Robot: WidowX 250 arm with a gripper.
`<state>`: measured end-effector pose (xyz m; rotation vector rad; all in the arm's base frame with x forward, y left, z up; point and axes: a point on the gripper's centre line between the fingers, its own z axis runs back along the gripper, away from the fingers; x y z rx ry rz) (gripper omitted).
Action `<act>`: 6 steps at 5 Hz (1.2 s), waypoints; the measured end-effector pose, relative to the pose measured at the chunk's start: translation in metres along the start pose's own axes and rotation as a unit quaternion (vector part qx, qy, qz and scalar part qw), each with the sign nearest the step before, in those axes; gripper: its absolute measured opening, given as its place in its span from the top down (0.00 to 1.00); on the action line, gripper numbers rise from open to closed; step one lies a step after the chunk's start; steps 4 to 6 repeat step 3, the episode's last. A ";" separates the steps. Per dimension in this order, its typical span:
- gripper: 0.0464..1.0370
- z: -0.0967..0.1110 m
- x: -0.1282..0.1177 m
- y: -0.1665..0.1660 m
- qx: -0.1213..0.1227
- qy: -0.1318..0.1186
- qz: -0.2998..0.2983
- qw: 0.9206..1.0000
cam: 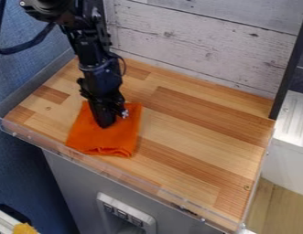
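Fingers of blk gripper (pixel 105 124): can't tell if open or closed; tips point down at upper-mid part of orange cloth (pixel 109 139), contact unclear. L to R: blue textured panel (pixel 22 82) at far L, yellow item (pixel 24 228) in btm L corner; cloth flat w/ bunched near edge, on L side of wood-block tabletop (pixel 196 137); whitewashed plank backboard (pixel 196 45) behind; blk upright post (pixel 290 64) at R; white ribbed surface (pixel 294 114) beyond.
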<state>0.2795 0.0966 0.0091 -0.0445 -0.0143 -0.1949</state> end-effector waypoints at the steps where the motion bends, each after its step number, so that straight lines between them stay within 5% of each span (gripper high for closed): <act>1: 0.99 0.001 0.000 0.016 0.000 0.011 0.040 0.999; 6: 0.99 0.002 0.010 0.036 0.016 0.024 0.089 0.996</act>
